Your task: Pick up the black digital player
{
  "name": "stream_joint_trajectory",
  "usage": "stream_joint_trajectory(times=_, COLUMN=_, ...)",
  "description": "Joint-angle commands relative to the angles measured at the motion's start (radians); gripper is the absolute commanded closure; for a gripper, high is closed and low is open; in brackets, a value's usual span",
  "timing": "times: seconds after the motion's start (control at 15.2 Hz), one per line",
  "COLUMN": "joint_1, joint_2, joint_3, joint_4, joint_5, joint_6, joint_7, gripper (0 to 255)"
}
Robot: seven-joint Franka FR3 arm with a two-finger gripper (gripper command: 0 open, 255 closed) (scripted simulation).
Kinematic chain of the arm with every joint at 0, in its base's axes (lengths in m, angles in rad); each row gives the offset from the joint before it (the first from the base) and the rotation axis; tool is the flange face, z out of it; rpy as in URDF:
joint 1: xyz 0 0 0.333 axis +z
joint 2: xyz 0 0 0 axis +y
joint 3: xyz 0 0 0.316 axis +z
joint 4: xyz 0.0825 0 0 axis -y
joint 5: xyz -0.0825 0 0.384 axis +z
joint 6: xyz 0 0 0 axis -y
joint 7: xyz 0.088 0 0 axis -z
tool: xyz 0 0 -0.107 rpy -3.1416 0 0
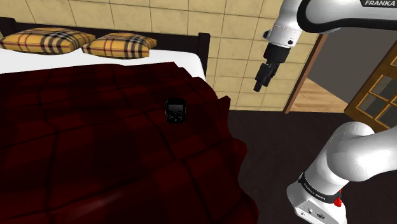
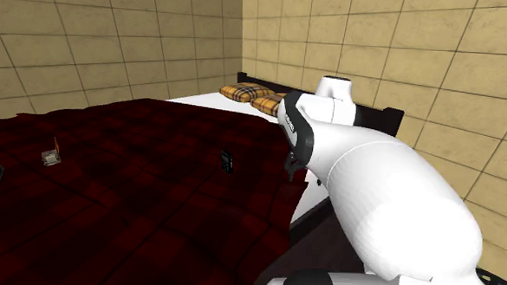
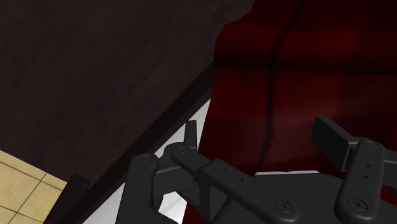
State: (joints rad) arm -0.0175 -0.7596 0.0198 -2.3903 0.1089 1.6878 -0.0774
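The black digital player (image 1: 175, 110) stands untouched on the dark red checked blanket (image 1: 83, 146) of a bed (image 1: 203, 46). It sits close to the side edge facing the white arm (image 1: 318, 16), a little short of the two tan plaid pillows (image 1: 76, 41) at the head end.

The tool (image 1: 262, 77) hangs in the air beyond that side edge, over the dark floor (image 1: 273, 146). It is higher than the blanket and well apart from the player. In the wrist view we see its two fingers (image 3: 331, 135) spread wide with nothing held between them. Past them the blanket drapes over the bed's edge, with the floor alongside.

We judge the task to be at its very opening, with no reach over the bed, no contact and no grasp yet made. Almost everything is left. The tool has to cross the side edge and settle above the player, then set its spread fingers either side of the narrow body. After that it must lower, press shut on the player and lift it clear of the blanket. Since the player stands upright on a soft cover, we expect the fingers will hardly need to sink into the fabric to catch its sides.
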Motion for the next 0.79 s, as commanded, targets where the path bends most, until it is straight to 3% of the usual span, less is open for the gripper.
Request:
stream_joint_trajectory(times=0.0, joint_1=0.0, joint_2=0.0, joint_3=0.0, joint_4=0.0, joint_5=0.0, joint_6=0.0, joint_7=0.0, gripper=0)
stream_joint_trajectory(times=0.73, joint_1=0.026, joint_2=0.253, joint_3=0.269, joint_4=0.217, joint_5=0.065, joint_6=0.045, joint_7=0.363, gripper=0)
